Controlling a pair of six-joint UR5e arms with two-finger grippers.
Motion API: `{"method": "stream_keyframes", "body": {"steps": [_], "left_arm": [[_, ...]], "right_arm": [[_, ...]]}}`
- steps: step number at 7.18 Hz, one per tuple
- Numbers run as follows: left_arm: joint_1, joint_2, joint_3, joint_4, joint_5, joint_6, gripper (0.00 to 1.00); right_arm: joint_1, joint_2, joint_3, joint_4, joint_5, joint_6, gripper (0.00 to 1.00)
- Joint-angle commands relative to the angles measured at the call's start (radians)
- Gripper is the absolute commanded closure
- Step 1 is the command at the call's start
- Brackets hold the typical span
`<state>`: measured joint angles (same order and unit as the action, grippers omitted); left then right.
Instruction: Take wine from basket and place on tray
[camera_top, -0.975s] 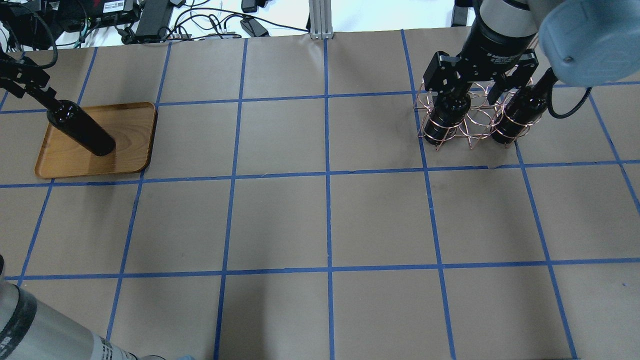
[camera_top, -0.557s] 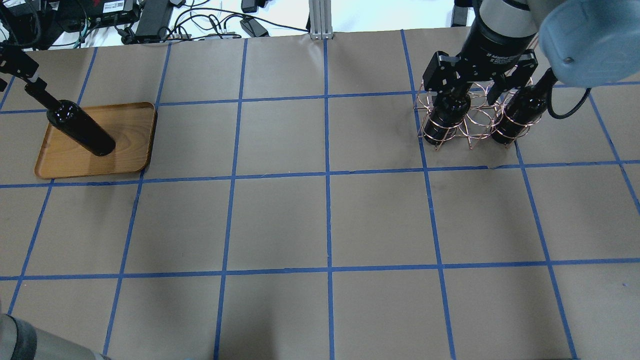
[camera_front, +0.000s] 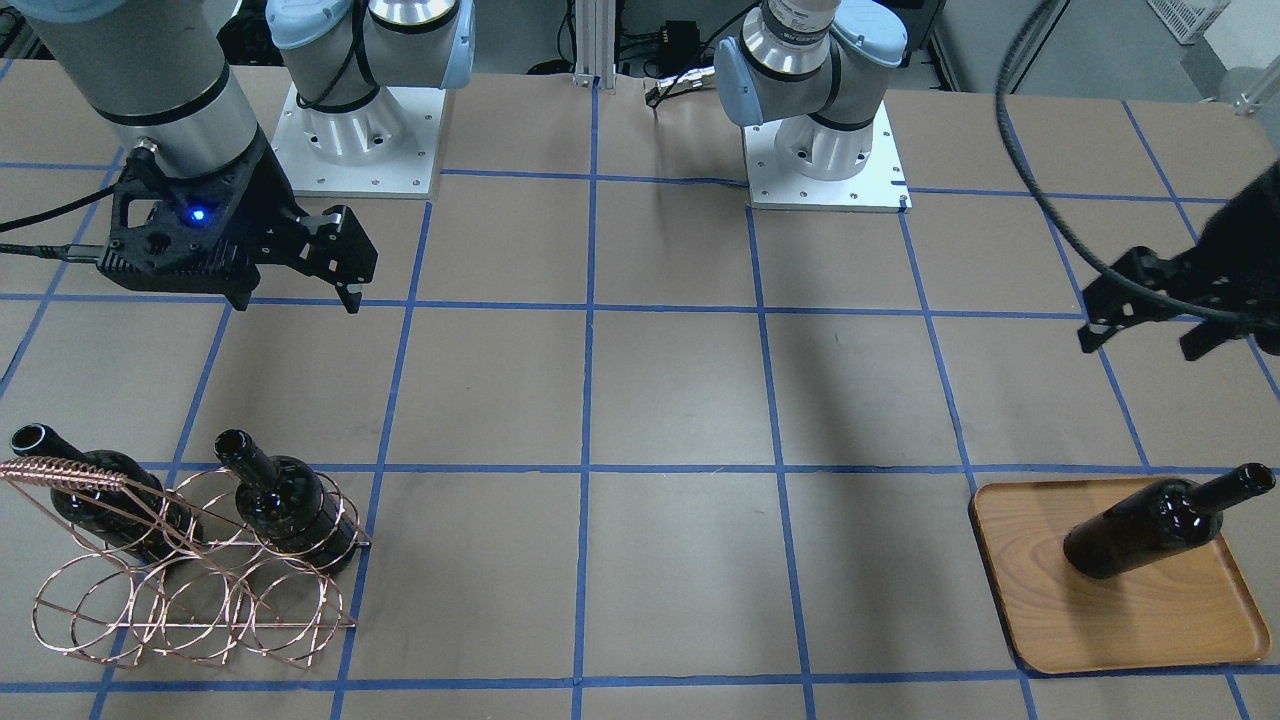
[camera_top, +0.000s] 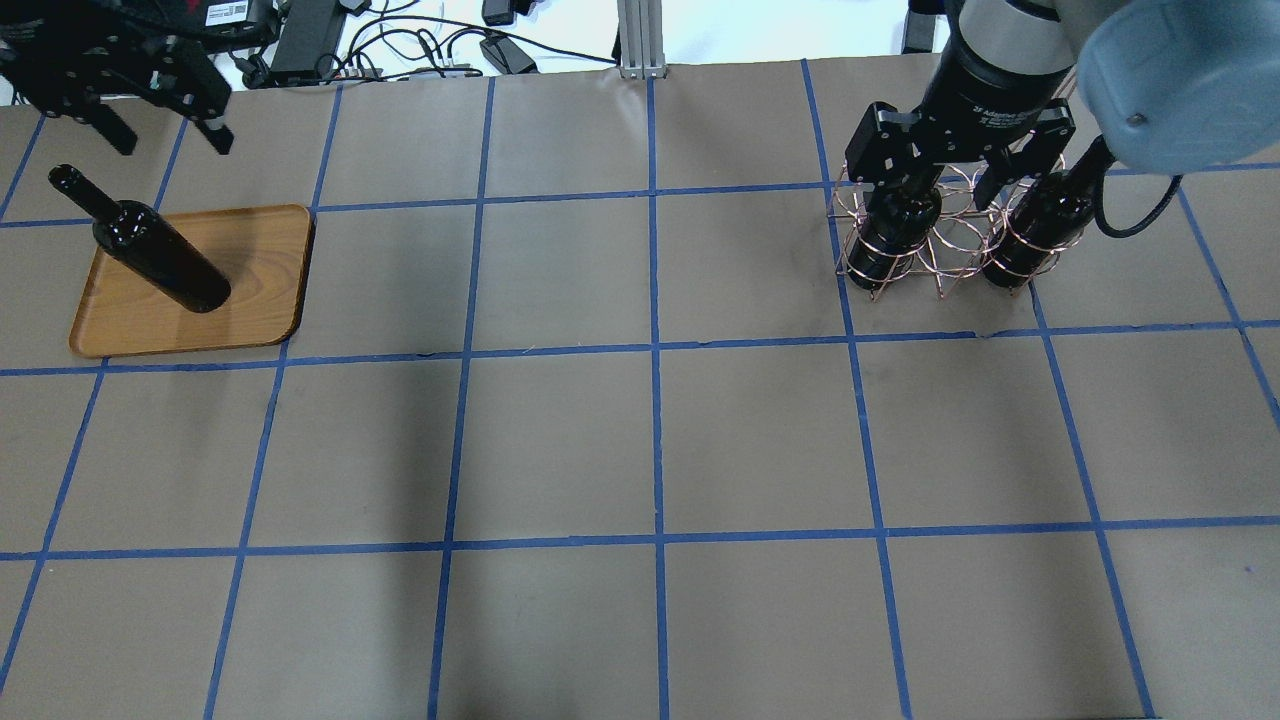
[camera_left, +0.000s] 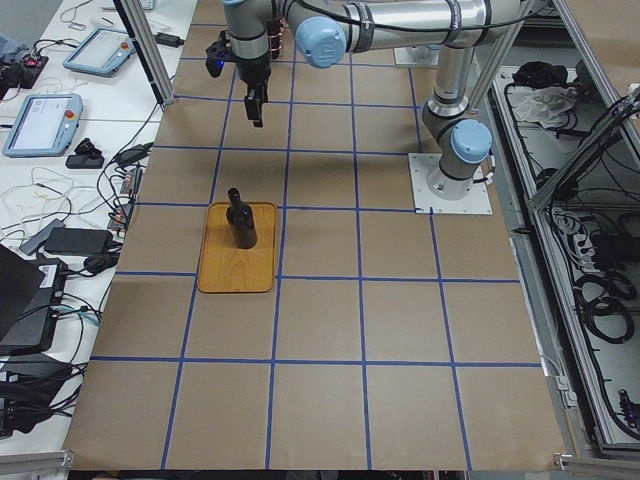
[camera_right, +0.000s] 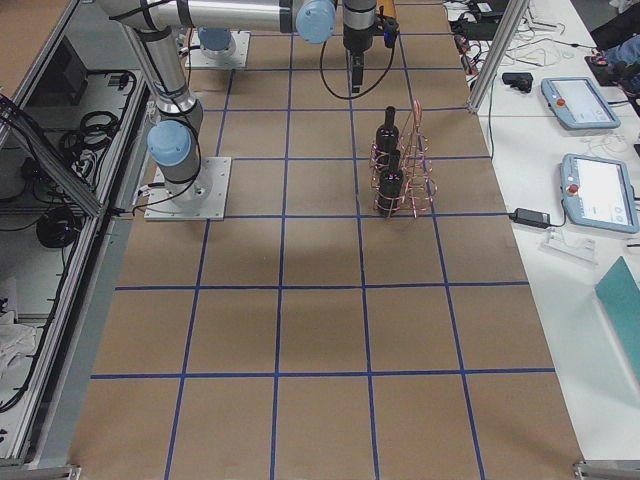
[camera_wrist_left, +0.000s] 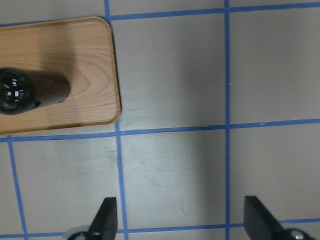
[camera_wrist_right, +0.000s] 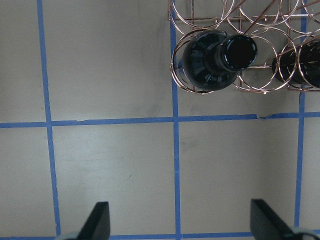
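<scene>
One wine bottle (camera_top: 160, 255) stands upright on the wooden tray (camera_top: 250, 280) at the table's left; it also shows in the front view (camera_front: 1150, 525) and from above in the left wrist view (camera_wrist_left: 25, 92). My left gripper (camera_top: 170, 140) is open and empty, raised above and behind the tray. Two more wine bottles (camera_top: 895, 235) (camera_top: 1035, 235) stand in the copper wire basket (camera_front: 190, 600) at the right. My right gripper (camera_front: 297, 298) is open and empty, high above the basket; its wrist view looks down on one bottle's mouth (camera_wrist_right: 240, 52).
Brown paper with a blue tape grid (camera_top: 655, 345) covers the table. Cables and electronics (camera_top: 300, 40) lie beyond the far edge. The two arm bases (camera_front: 820, 160) stand on white plates at the robot's side.
My left gripper has come off the bottle's neck, risen and moved away to the right. The bottle stays upright on the tray. The right arm has not moved.
</scene>
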<state>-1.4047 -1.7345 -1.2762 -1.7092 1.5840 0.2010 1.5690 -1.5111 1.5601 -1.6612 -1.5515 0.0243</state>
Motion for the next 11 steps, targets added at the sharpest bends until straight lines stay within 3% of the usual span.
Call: {"method": "stream_keyframes", "body": {"steps": [1, 5, 11], "left_arm": [[-0.153, 0.058, -0.038, -0.007, -0.006, -0.132, 0.1], [-0.168, 0.111, -0.132, 0.062, -0.01, -0.199, 0.1], [-0.166, 0.128, -0.152, 0.071, -0.007, -0.199, 0.09]], "right_arm": [[0.0, 0.0, 0.0, -0.002, -0.001, 0.0, 0.0], [0.0, 0.002, 0.0, -0.009, -0.002, -0.003, 0.0], [-0.001, 0.006, 0.0, -0.055, 0.001, 0.0, 0.0]]}}
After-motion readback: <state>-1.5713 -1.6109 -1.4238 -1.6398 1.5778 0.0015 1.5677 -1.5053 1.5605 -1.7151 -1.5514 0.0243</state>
